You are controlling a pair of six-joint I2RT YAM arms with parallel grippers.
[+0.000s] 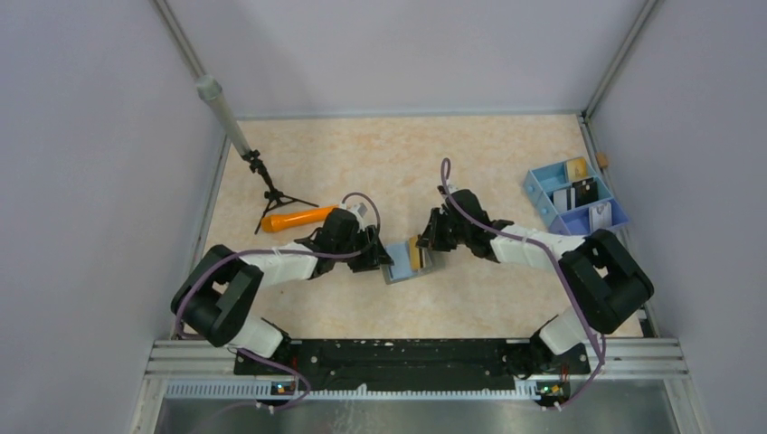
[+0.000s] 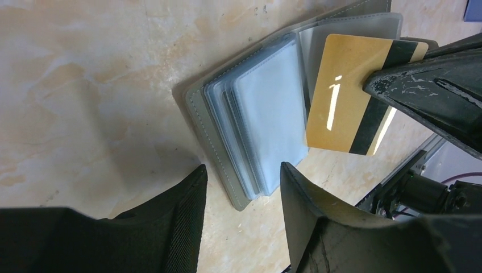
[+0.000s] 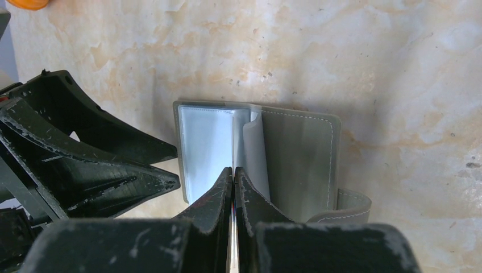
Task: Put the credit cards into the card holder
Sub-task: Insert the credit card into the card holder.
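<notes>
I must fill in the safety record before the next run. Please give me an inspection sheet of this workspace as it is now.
Surface: beige marbled table, no damage seen.
Job's things: card holder lies open with its clear sleeves up. A gold card with a black stripe is at a raised sleeve; I cannot tell if it has entered. More cards stand in the blue tray.
Clutter: orange stick and black tripod, on the left.
Grippers: left gripper is open, astride the holder's edge. Right gripper is shut on the gold card.
Cables: a purple cable runs along each arm.
Surroundings: grey walls; metal rail at the near edge.
</notes>
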